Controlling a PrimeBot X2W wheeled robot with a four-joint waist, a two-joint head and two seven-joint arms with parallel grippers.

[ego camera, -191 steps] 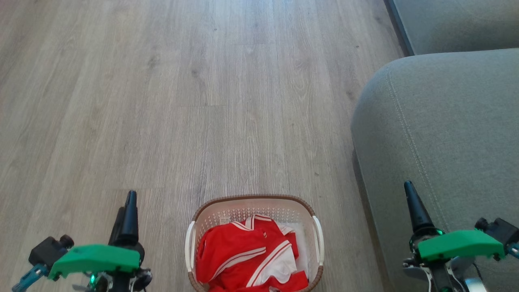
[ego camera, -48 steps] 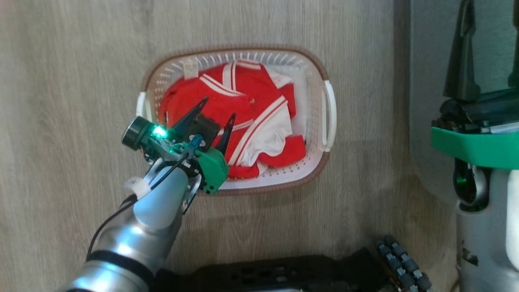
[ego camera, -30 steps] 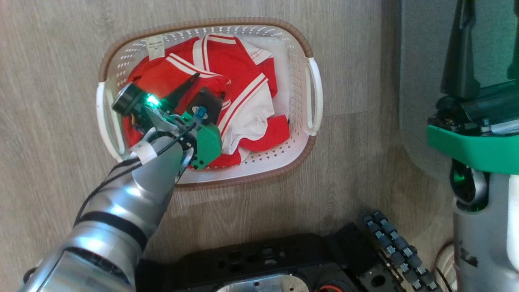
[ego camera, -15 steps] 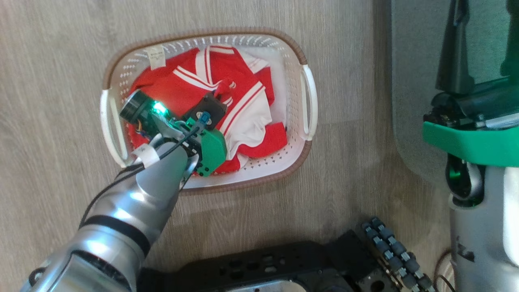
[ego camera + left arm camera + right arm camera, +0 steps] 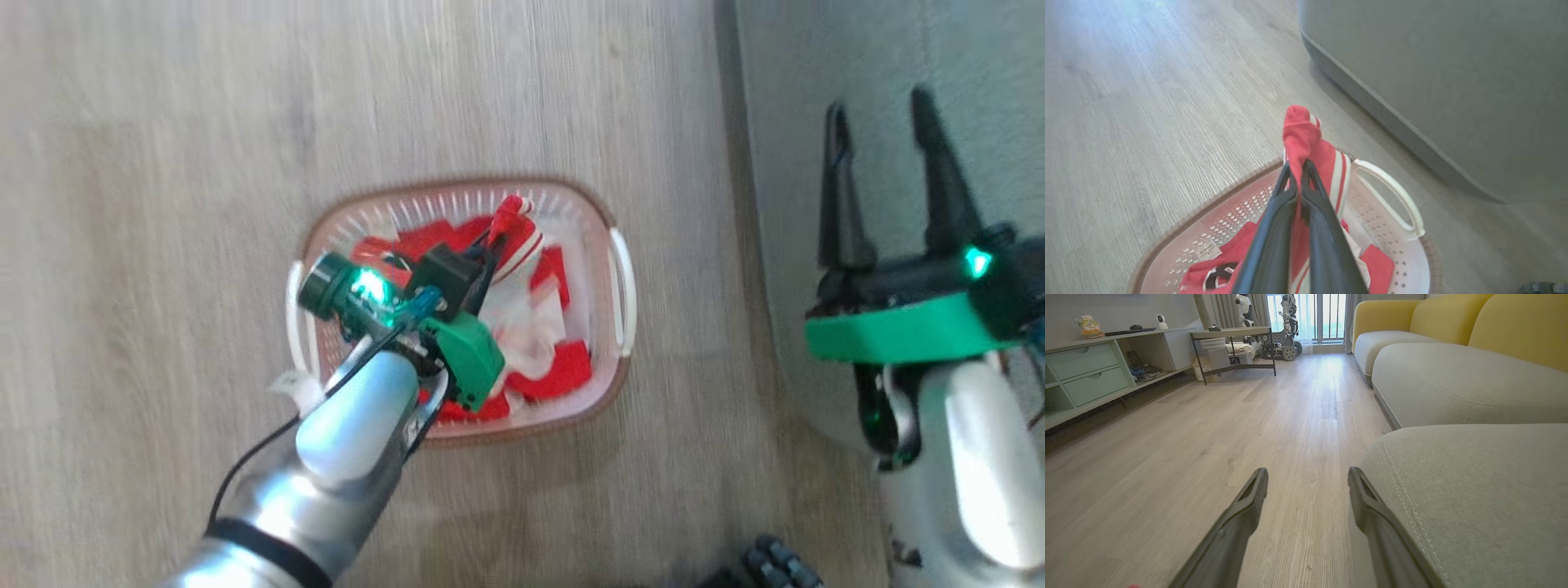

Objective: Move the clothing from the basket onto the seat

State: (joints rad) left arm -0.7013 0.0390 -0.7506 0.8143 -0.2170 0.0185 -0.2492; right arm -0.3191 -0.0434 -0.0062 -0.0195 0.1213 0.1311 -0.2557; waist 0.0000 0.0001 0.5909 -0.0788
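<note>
Fold of the red jersey [image 5: 1301, 136] was pinched and stood above the rim; the rest of the cloth lay bunched in the laundry basket [image 5: 1392, 192] on the wood floor [image 5: 1147, 102]. Left pincer [image 5: 1298, 167] was clamped on that fold, fingers nearly touching, red cloth poking past the tips. The bite looked thin, just a ridge of fabric, so slip was the main risk.

My read: the lift needed to go straight up and slow until the hanging cloth cleared the rim. Couldn't tell whether it was one garment or several tangled. A trailing piece could snag the perforated wall and drag the basket, which looked light. If the basket rose, stop and let it settle.

The grey sofa [image 5: 1433, 81] stood just beside the basket on the robot's right, so height first, then sideways. Release wanted cloth well onto the cushion, not on its rounded edge. Right pincer [image 5: 878, 102] was spread wide, empty, over the sofa edge, free to steady the basket.
</note>
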